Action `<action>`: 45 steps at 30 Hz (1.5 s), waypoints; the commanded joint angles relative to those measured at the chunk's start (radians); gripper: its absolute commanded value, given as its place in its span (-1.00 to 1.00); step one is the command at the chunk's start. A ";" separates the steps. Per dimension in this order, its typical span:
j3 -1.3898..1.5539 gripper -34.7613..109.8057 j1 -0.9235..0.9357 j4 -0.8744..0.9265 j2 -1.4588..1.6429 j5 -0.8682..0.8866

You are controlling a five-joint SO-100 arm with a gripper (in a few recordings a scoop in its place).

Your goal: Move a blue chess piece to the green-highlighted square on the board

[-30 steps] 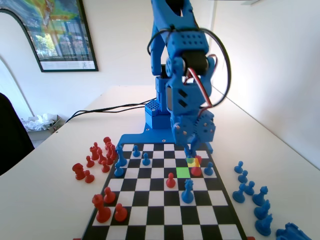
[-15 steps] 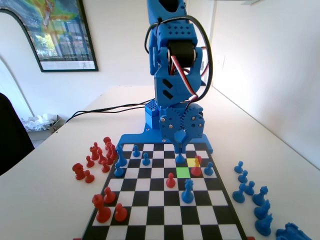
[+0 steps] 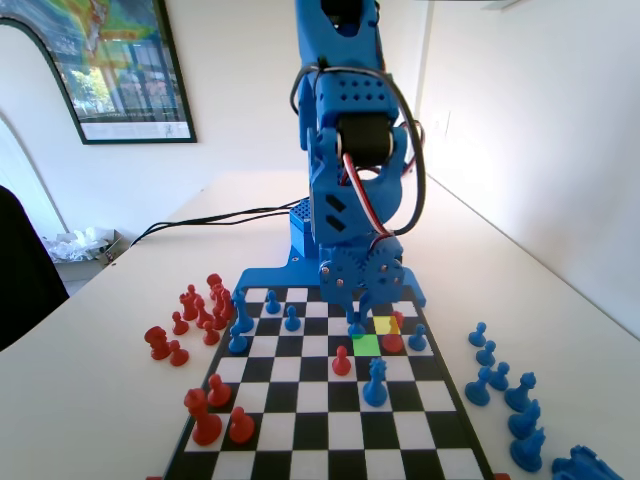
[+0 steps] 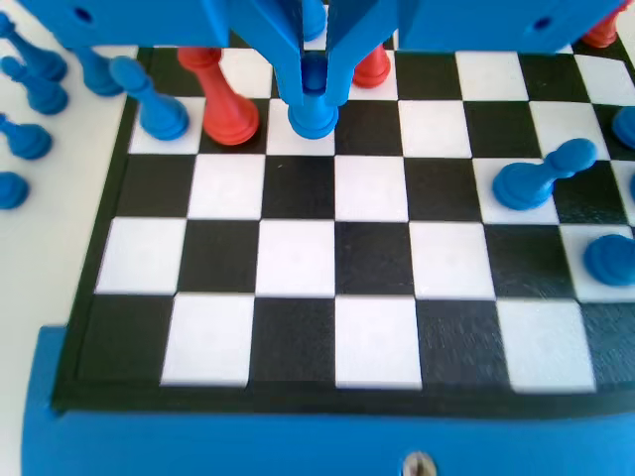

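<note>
In the fixed view my gripper (image 3: 357,314) reaches down from the blue arm, shut on the small blue chess piece (image 3: 357,326). The pawn is at the far edge of the green-highlighted square (image 3: 367,345); I cannot tell whether its base touches the board (image 3: 320,420). In the wrist view the two jaws meet around the pawn's head, the gripper (image 4: 314,85) holding the blue chess piece (image 4: 314,115) over a white square of the board (image 4: 298,258).
A tall red piece (image 3: 393,339) stands on the dark square (image 3: 383,324) just right of the green one. A red pawn (image 3: 342,362) and a taller blue piece (image 3: 375,384) stand nearer the camera. Captured blue pieces (image 3: 500,380) lie at the right, red ones (image 3: 200,305) at the left.
The gripper swung left from above the yellow square and came down, carrying the blue pawn to the far edge of the green square.
</note>
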 commanded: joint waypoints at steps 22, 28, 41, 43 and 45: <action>-0.057 -0.50 -0.038 -0.043 -0.005 0.002; -0.040 -0.45 -0.032 -0.061 -0.005 -0.009; -0.031 -0.40 -0.025 -0.074 -0.003 -0.018; -0.029 -0.40 -0.015 -0.074 0.008 -0.025; -0.025 -0.40 -0.008 -0.069 0.025 -0.028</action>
